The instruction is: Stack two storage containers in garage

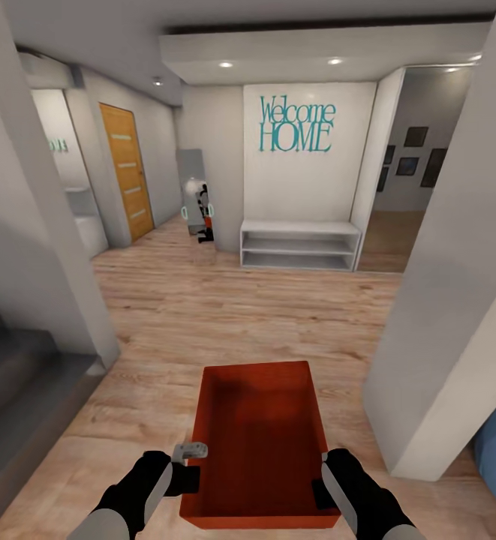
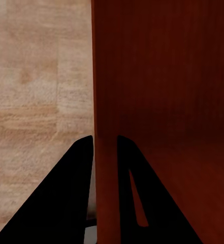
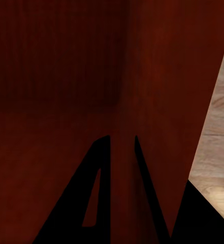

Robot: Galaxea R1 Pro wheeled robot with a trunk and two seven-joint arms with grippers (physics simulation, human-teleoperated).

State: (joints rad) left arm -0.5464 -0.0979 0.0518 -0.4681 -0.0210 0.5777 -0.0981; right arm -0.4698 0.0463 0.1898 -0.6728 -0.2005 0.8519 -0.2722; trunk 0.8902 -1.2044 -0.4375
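Both grippers clamp container (image 1: 259,442); white shelf (image 1: 300,245) stands ahead.

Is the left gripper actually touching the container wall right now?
Touching. The left wrist view shows the left gripper's jaws closed on either side of the storage container's thin wall.

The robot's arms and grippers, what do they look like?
Both arms are grey nearer the body, turning black toward the grippers. The left gripper carries a small grey metal bracket on top; the right gripper is plain black. Up close, the fingers are flat black tapering wedges.
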